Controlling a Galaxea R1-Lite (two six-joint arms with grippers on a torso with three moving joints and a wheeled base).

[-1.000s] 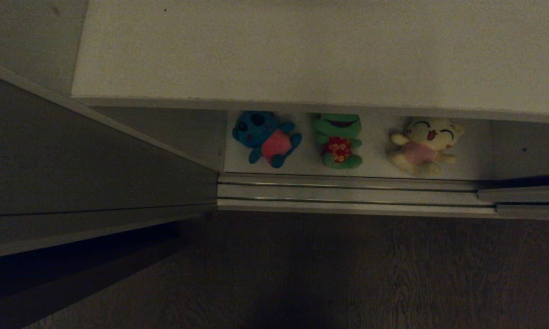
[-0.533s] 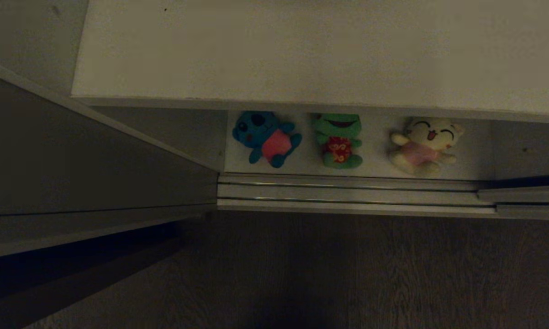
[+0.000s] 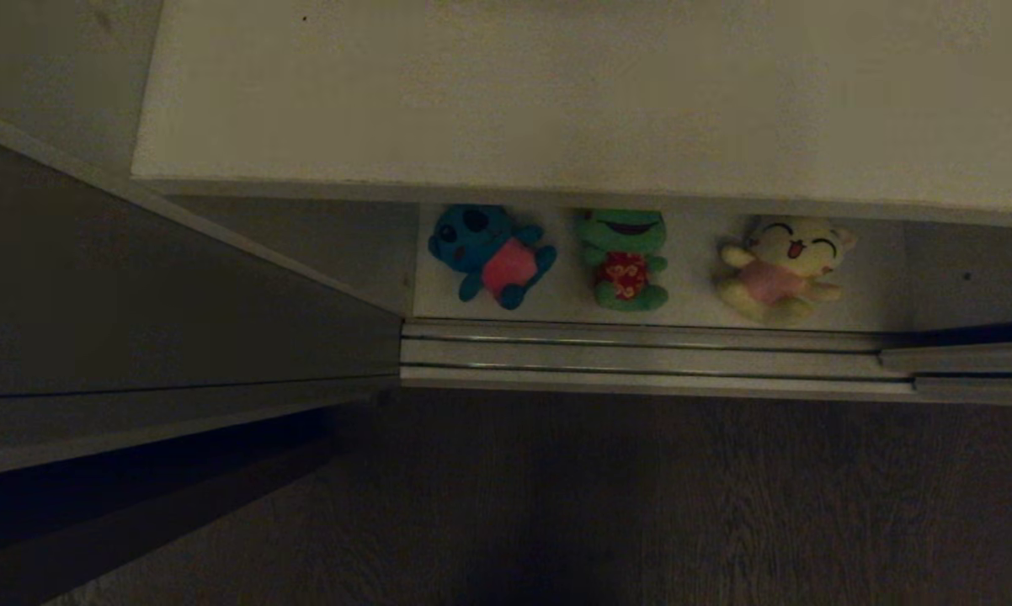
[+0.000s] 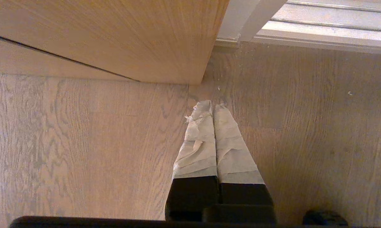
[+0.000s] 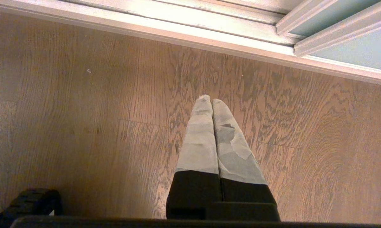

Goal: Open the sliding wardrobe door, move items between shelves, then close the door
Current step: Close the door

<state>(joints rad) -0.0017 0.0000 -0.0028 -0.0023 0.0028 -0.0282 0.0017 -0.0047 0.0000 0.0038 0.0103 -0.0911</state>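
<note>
Seen from the head camera, the wardrobe stands open: three plush toys sit in a row on the lower shelf (image 3: 700, 316), a blue toy (image 3: 491, 255) at the robot's left, a green frog (image 3: 625, 259) in the middle and a pale yellow toy (image 3: 782, 268) at the right, all just behind the silver floor rails (image 3: 641, 358) and half tucked under the broad white upper shelf (image 3: 573, 93) that overhangs them. The row runs side to side, parallel to the rails; neither arm shows in this view, so the toys lie forward of and beyond both hands. The soft, rounded plush should give under a pinch, while the boards look flat, matte and hard. In the left wrist view, the left gripper (image 4: 212, 106) hangs over the grained wooden floor (image 4: 82, 142), its tape-wrapped fingers pressed together and holding nothing, near the corner of a tan wood-grain panel (image 4: 114, 34). In the right wrist view, the right gripper (image 5: 211, 99) is likewise closed and empty above the floor, with the rails ahead and the pale grey-green sliding wardrobe door (image 5: 352, 47), framed in cream, slid off to one side. The frog looks about equally placed for either arm.
</note>
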